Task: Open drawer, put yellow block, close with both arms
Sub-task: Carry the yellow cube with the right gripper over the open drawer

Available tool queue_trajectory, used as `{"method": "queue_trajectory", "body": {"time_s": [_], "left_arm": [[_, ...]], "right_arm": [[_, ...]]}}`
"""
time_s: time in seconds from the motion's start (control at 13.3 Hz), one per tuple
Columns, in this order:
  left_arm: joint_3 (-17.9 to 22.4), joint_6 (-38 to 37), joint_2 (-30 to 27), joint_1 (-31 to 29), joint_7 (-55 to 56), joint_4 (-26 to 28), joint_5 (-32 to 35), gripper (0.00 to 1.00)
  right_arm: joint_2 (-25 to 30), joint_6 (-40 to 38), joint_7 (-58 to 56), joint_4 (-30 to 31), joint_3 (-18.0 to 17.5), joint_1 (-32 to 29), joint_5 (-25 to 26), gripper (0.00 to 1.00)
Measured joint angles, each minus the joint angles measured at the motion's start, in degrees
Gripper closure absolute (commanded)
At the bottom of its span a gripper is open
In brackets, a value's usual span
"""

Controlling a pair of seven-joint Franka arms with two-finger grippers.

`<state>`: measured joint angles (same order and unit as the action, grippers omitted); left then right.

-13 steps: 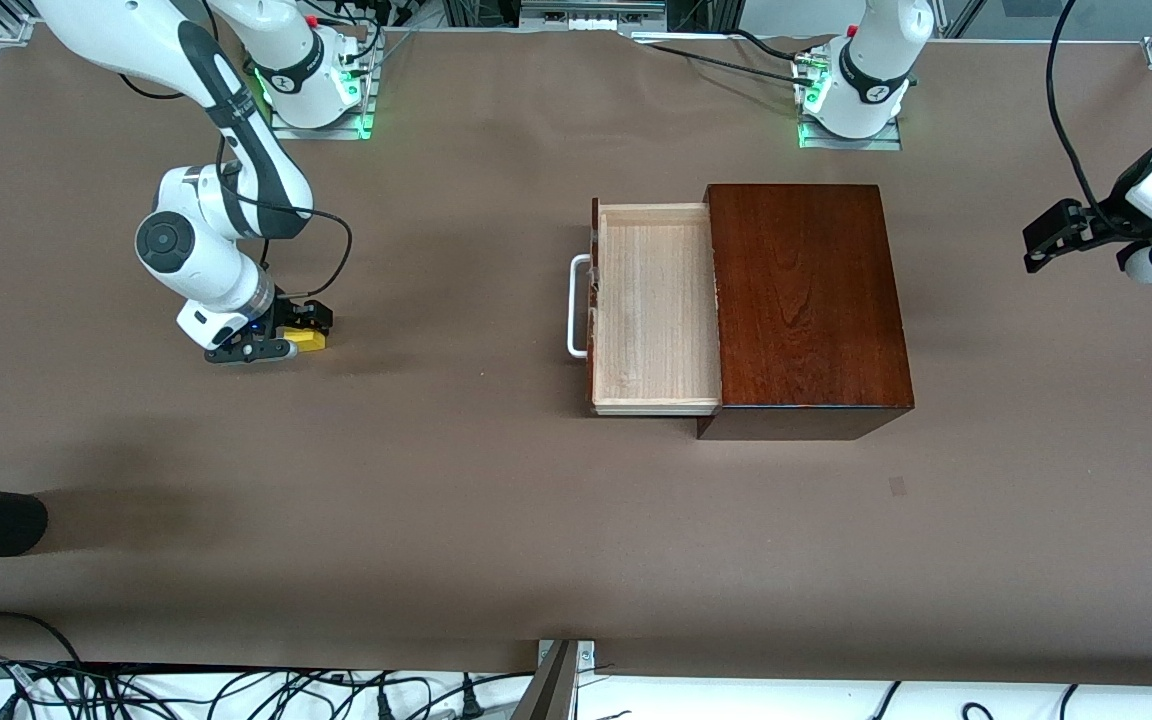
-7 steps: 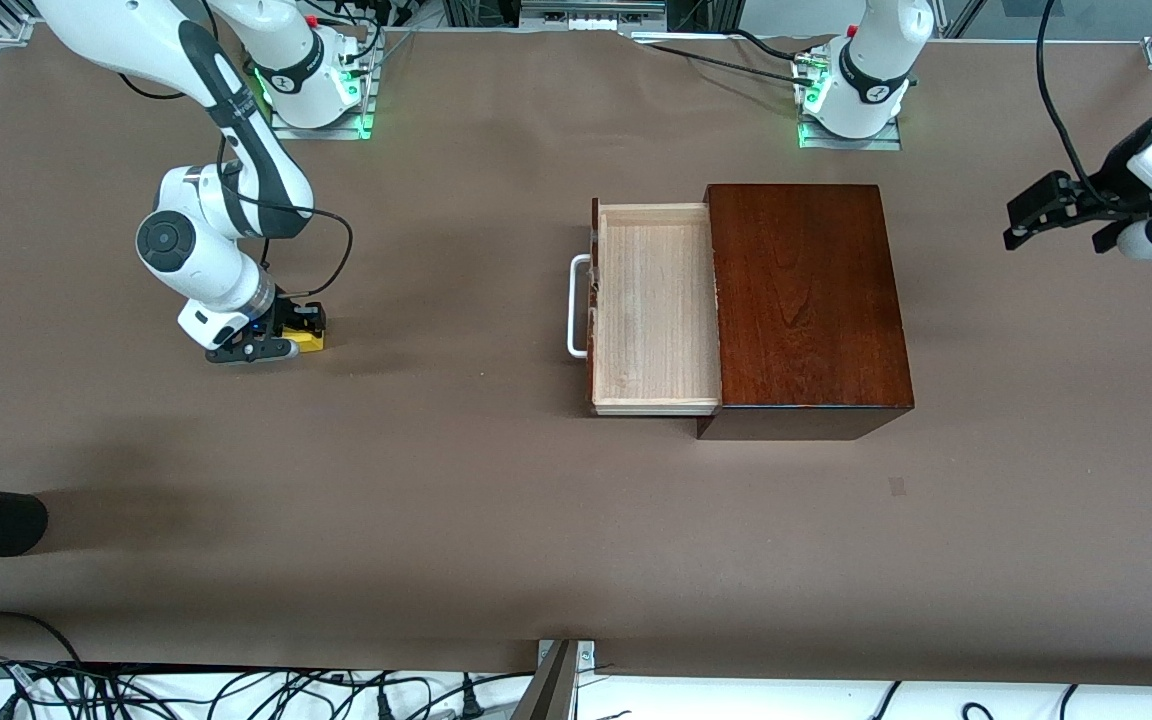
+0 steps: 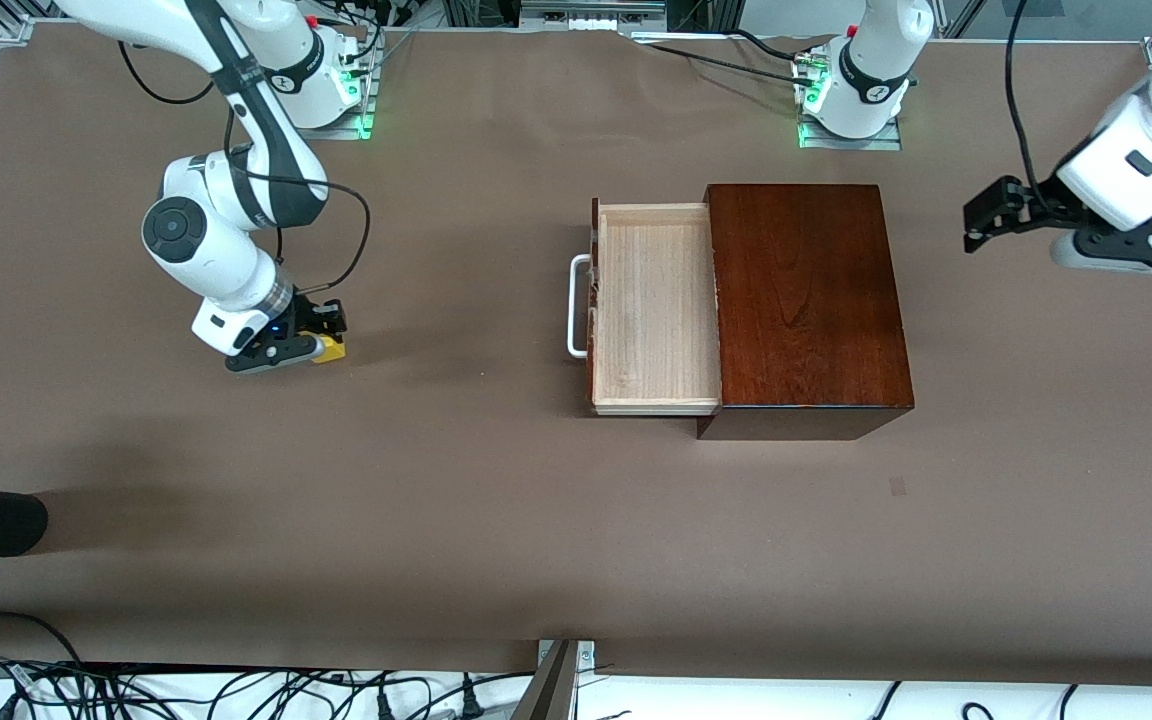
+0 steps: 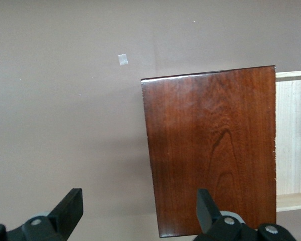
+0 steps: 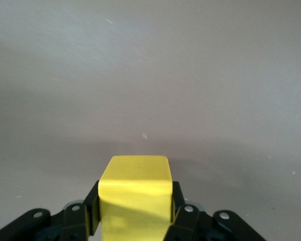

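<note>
Bright yellow, the small cube-shaped block (image 3: pixel 332 348) is gripped between the closed fingers of the right arm's black two-finger tool (image 3: pixel 311 338), low over the brown tabletop (image 3: pixel 436 500) toward the right arm's end; the block is lifted clear of the tabletop. In the right wrist view the yellow block (image 5: pixel 135 193) is seen clamped on both sides by the black fingers (image 5: pixel 88 213).

The pale light-wood drawer (image 3: pixel 654 305) with its white U-shaped metal handle (image 3: pixel 576 305) is pulled out of the glossy dark mahogany box (image 3: pixel 806 300) toward the right arm's end of the tabletop, and its tray is open to view. The box stands in the middle of the tabletop, well apart from the yellow block.

The left arm's black tool (image 3: pixel 986 215) is held up in the air over the tabletop at the left arm's end, beside the box. In the left wrist view its fingers (image 4: pixel 70 208) are spread wide apart with nothing between them, above the mahogany box (image 4: pixel 210 145). A small pale mark (image 4: pixel 123 59) is seen on the tabletop near the box.
</note>
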<state>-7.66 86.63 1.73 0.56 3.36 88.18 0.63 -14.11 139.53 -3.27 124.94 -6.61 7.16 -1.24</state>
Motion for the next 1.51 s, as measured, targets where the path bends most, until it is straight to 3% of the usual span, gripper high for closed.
{"method": "queue_trajectory", "body": {"time_s": [0.38,0.75,1.2,1.51], "left_arm": [[-1.31,-0.22,0.28,0.08,0.69,-0.06,0.14,0.0],[-2.31,-0.41,0.88,0.04,0.75,-0.06,0.18,0.0],[-2.96,-0.93,2.08,0.09,0.73,-0.04,0.2,0.0],[-3.46,-1.01,2.96,0.16,0.73,-0.07,0.21,0.0]], "right_arm": [[0.14,-14.55,-0.2,-13.94,-3.71,3.97,0.0,1.0],[-1.47,-17.06,-0.18,-21.84,-4.08,13.56,-0.01,1.0],[-8.49,-20.82,-0.47,-33.48,-4.18,22.8,0.23,1.0],[-14.56,-23.97,-1.59,-42.76,-4.19,29.97,3.59,1.0]]}}
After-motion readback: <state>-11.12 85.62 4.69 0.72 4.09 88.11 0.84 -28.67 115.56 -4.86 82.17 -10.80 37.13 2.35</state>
